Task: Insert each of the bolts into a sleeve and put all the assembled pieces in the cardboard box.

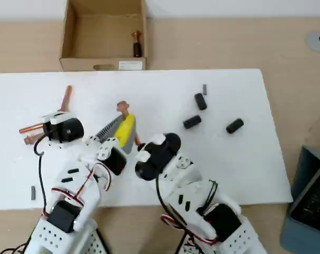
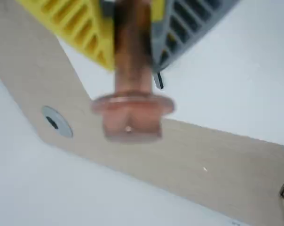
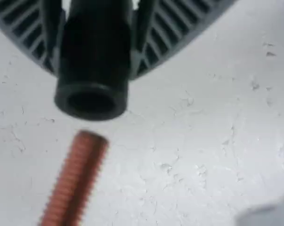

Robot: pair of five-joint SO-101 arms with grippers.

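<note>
Bolt (image 2: 131, 108) and sleeve (image 3: 92, 70) hang almost tip to mouth over the middle of the white board (image 1: 255, 159), a little toward the edge where the arms stand. The left gripper (image 1: 123, 128) pinches the copper bolt by its shank between a yellow jaw and a grey one. Its hex head points toward the cardboard box (image 1: 69, 37) beyond the board's far edge, and its threaded end points back at the right arm. The right gripper (image 3: 95, 44) clamps the black sleeve across its body, open bore facing that thread.

In the right wrist view the thread's tip lies just short of the rim, not touching it and roughly centred below the hole. The bolt's long axis looks skewed against the bore. I'd guess the two need squaring up before any push.

Both arms are folded low and inward, wrists nearly meeting. Three loose sleeves (image 1: 192, 121) lie toward the right edge and spare bolts (image 1: 67, 98) lie near the left. One assembled piece (image 1: 136, 45) sits in the box.
</note>
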